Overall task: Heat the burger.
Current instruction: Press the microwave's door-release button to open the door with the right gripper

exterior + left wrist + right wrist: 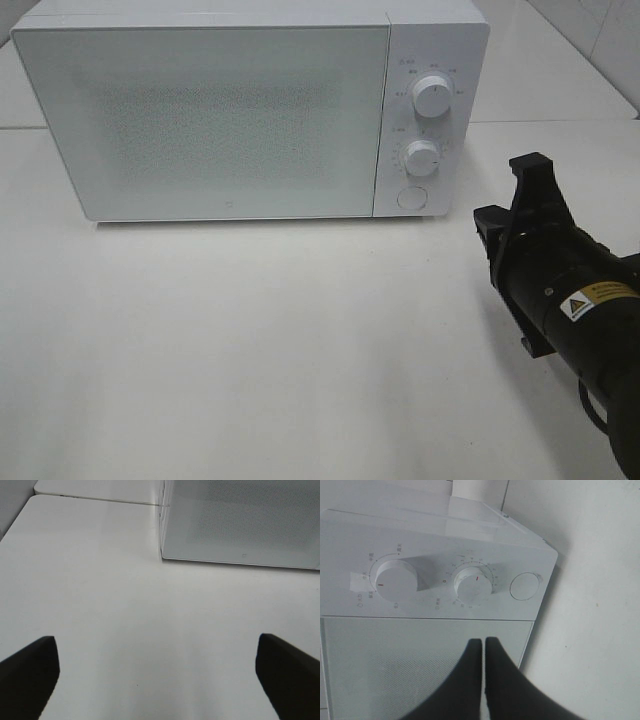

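The burger is not in view. A white microwave [200, 120] stands at the back of the table with its frosted door shut; whatever is inside is hidden. Its panel has an upper knob [432, 97], a lower knob [422, 158] and a round button [411, 198]. My right gripper [530, 165] is shut and empty, to the right of the panel and apart from it. In the right wrist view its fingers [483, 641] are pressed together, facing the lower knob [471, 584] and button [525, 586]. My left gripper [156, 645] is open and empty over bare table.
The white table [250, 340] stretches in front of the microwave. The left wrist view shows the microwave's left front corner [165, 555] ahead and a table seam behind it. My right arm's black body [580, 300] fills the right edge of the exterior view.
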Robot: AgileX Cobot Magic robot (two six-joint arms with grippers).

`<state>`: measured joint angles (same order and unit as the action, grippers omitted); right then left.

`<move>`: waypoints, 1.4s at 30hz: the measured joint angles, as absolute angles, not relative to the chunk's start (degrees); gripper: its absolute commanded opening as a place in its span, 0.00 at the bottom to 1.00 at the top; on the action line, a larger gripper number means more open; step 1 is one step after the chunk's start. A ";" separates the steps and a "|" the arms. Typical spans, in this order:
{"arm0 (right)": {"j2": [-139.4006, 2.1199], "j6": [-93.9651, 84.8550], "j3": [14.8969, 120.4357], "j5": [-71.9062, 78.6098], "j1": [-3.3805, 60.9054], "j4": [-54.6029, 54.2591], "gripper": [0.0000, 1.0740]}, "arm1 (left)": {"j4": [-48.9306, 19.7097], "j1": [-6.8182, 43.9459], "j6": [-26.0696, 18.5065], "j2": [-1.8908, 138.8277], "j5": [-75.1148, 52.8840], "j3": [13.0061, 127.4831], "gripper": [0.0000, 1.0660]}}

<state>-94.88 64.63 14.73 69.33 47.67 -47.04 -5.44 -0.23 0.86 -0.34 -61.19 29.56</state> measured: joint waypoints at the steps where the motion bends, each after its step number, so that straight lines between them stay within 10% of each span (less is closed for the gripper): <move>1: -94.88 64.63 14.73 69.33 47.67 -47.04 0.00 | -5.44 -0.23 0.86 -0.34 -61.19 29.56 0.94; 42: -108.00 79.01 24.01 65.78 45.32 -47.96 0.00 | -5.44 -0.23 0.86 -0.34 -61.19 29.56 0.94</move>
<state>-108.00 79.01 24.01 65.78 45.32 -47.96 -5.44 -0.23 0.86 -0.34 -61.19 29.56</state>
